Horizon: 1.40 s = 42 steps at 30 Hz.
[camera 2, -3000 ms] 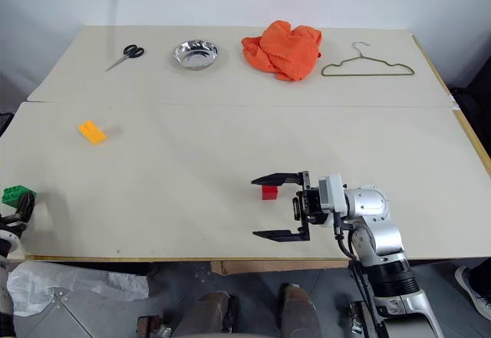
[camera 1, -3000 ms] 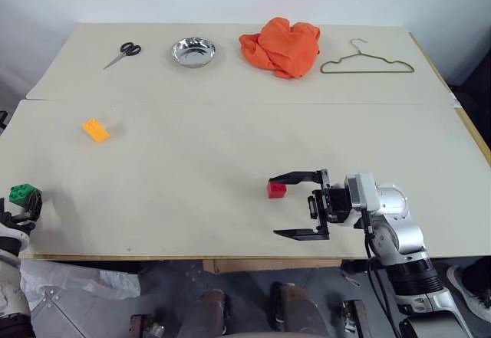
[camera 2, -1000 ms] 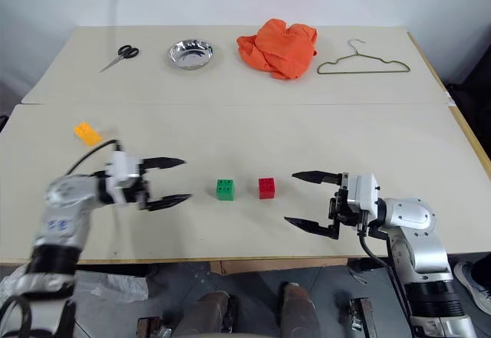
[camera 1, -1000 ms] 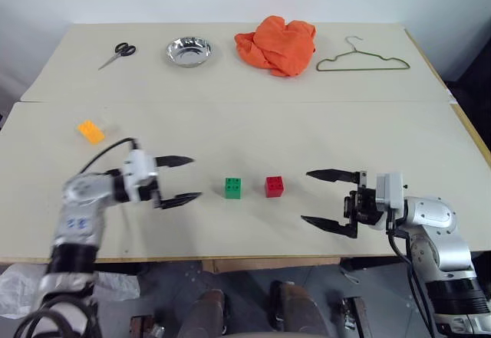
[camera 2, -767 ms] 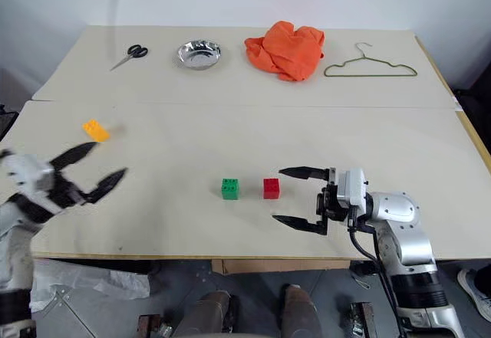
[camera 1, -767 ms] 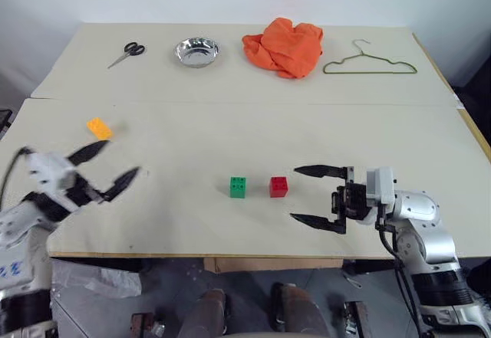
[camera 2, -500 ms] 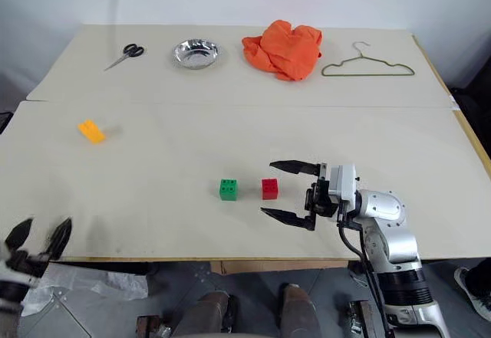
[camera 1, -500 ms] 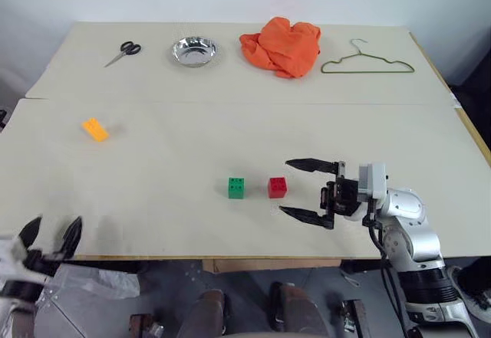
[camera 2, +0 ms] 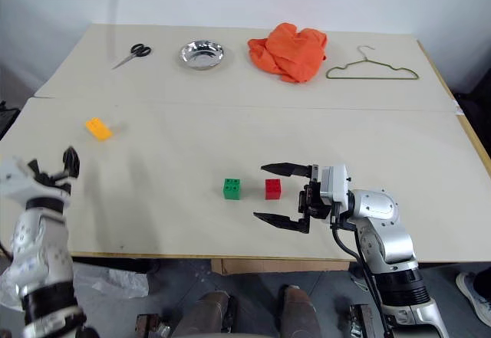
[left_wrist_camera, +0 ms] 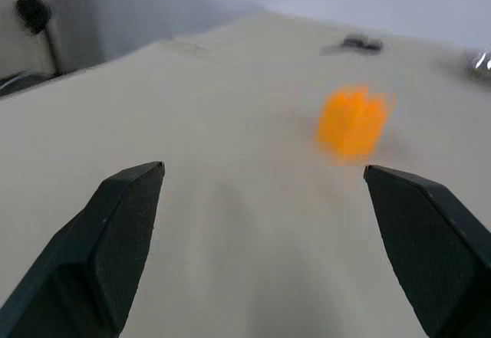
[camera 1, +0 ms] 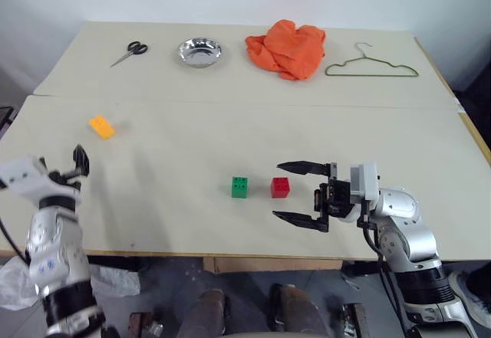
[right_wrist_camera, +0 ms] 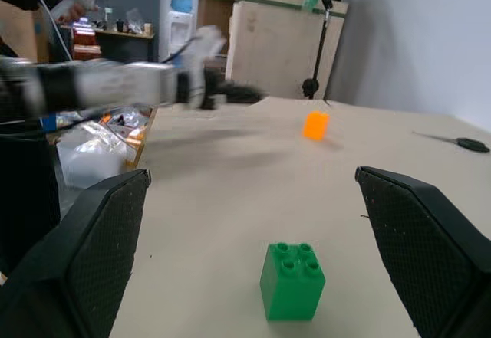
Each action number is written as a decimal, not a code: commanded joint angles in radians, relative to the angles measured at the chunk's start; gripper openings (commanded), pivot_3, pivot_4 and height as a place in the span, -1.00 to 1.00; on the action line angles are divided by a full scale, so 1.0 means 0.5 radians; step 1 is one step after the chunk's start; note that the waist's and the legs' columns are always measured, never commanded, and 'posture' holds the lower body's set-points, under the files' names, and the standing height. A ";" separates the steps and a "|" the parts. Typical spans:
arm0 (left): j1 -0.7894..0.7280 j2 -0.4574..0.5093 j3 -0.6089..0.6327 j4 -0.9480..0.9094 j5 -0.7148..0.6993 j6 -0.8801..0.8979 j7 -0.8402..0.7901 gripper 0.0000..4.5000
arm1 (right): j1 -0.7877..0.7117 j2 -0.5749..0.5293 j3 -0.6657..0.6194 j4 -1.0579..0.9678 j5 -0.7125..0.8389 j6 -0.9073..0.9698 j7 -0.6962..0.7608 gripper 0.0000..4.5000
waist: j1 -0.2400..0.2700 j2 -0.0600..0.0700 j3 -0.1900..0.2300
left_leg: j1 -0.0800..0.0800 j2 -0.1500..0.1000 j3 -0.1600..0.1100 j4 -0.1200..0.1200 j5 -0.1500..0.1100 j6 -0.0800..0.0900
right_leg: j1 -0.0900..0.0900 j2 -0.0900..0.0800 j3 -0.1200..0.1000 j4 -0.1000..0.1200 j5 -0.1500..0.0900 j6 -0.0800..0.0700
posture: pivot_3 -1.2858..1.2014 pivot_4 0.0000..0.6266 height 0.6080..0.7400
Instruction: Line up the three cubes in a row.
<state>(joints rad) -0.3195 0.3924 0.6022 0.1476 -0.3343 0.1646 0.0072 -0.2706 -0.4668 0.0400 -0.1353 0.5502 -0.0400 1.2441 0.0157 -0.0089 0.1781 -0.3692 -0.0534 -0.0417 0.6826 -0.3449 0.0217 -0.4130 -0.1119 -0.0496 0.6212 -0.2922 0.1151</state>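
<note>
The green cube and the red cube stand side by side, a small gap between them, near the middle of the table's front half. The orange-yellow cube lies apart at the far left. My right gripper hovers open just right of the red cube, its fingertips spread wider than the cube and pointing left. Its wrist view looks past the green cube toward the orange-yellow cube. At the table's left edge my left gripper is open and empty, with the orange-yellow cube ahead of its fingers.
Along the back of the table lie scissors, a steel bowl, a crumpled orange cloth and a wire hanger. A seam between two boards crosses the table in front of them.
The green cube, earlier held in my left gripper, now stands beside the red one. My left arm swung away to the left edge and turned toward the orange-yellow cube. My right gripper crept left toward the red cube.
</note>
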 commanded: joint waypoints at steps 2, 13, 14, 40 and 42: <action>-0.277 0.080 -0.115 0.390 0.174 -0.076 0.135 0.96 | -0.041 0.050 0.011 -0.050 0.002 -0.011 -0.055 1.00 | -0.032 0.001 0.000 | 0.001 0.000 0.001 -0.001 0.000 0.000 | -0.001 -0.001 -0.003 0.001 0.000 0.000 | 0.03 -0.52 1.00; -0.814 0.103 -0.281 1.200 0.282 -0.289 0.226 0.96 | 0.029 0.128 0.074 -0.187 -0.026 0.010 -0.221 1.00 | -0.020 0.000 0.000 | -0.001 -0.004 0.000 0.002 0.000 0.001 | 0.000 -0.001 -0.013 0.001 0.000 0.000 | 0.03 -0.52 1.00; -0.839 0.113 -0.299 1.256 0.297 -0.308 0.227 0.96 | 0.036 0.126 0.077 -0.193 -0.027 0.011 -0.225 1.00 | -0.016 0.000 0.000 | -0.001 -0.004 0.000 0.002 0.000 0.001 | 0.000 -0.001 -0.013 0.001 0.000 0.001 | 0.03 -0.52 1.00; -0.420 0.598 -0.568 0.381 -0.538 0.098 -2.098 -0.35 | 0.162 0.029 -0.075 -0.242 -0.084 -0.094 -0.338 1.00 | -0.039 0.001 0.001 | -0.002 -0.001 -0.002 0.002 0.001 0.001 | 0.001 -0.004 -0.009 0.000 0.000 0.000 | 0.03 -0.52 1.00; -0.441 0.726 -0.731 0.413 -0.448 -0.028 -2.509 -0.35 | 0.166 0.011 -0.124 -0.241 -0.075 -0.105 -0.355 1.00 | -0.038 0.004 0.002 | -0.002 0.000 -0.002 0.001 0.001 0.001 | 0.001 -0.004 -0.004 -0.001 -0.001 -0.002 | 0.03 -0.52 1.00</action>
<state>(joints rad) -0.5238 0.7201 0.2990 0.3811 -0.5681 0.2010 -1.0496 -0.1824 -0.4525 0.0093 -0.2090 0.4960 -0.0690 1.0747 -0.0036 -0.0070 0.1790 -0.3698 -0.0534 -0.0426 0.6828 -0.3445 0.0222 -0.4120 -0.1139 -0.0516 0.6204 -0.2928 0.1141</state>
